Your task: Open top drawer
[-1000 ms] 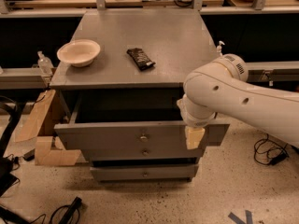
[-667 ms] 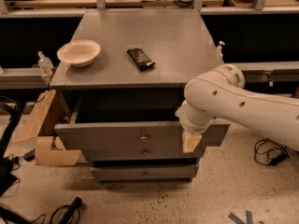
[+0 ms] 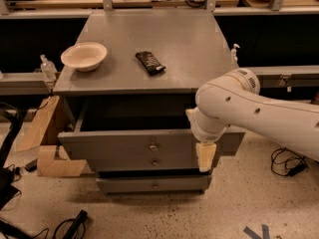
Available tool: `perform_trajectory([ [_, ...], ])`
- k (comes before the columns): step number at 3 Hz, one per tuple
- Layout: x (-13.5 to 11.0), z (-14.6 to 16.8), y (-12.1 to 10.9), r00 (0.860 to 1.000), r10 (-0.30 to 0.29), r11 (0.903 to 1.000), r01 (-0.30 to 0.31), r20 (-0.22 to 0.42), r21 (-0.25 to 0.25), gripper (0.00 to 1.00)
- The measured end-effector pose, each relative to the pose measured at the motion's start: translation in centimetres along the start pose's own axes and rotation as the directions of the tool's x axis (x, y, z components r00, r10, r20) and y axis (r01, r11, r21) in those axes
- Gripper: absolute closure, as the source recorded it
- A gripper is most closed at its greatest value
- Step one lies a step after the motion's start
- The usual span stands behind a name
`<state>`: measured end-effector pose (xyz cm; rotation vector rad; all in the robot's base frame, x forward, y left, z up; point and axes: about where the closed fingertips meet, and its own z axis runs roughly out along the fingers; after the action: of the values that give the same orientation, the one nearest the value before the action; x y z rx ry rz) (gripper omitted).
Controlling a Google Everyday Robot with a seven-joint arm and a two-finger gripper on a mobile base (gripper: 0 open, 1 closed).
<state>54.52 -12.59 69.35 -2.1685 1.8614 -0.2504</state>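
The top drawer of the grey cabinet is pulled out. Its flat grey front carries a small round metal knob, and its dark inside shows behind the front. My gripper hangs from the white arm against the right part of the drawer front, right of the knob and apart from it. The arm hides part of the right side of the drawer.
The mid drawer front and the bottom drawer front sit below. On the cabinet top lie a white bowl and a dark snack bar. Cardboard leans at the left; cables lie on the floor.
My arm and gripper have sunk slightly along the right part of the drawer front. The drawer stays pulled out about as far as before.
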Motion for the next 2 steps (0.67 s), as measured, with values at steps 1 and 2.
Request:
perform_trajectory([
  [1,0.02,-0.12,0.04,1.000,-0.001,1.0000,0.001,-0.002,0.001,0.26],
  [2,0.03,-0.20,0.06,1.000,-0.001,1.0000,0.001,-0.003,0.002,0.49],
])
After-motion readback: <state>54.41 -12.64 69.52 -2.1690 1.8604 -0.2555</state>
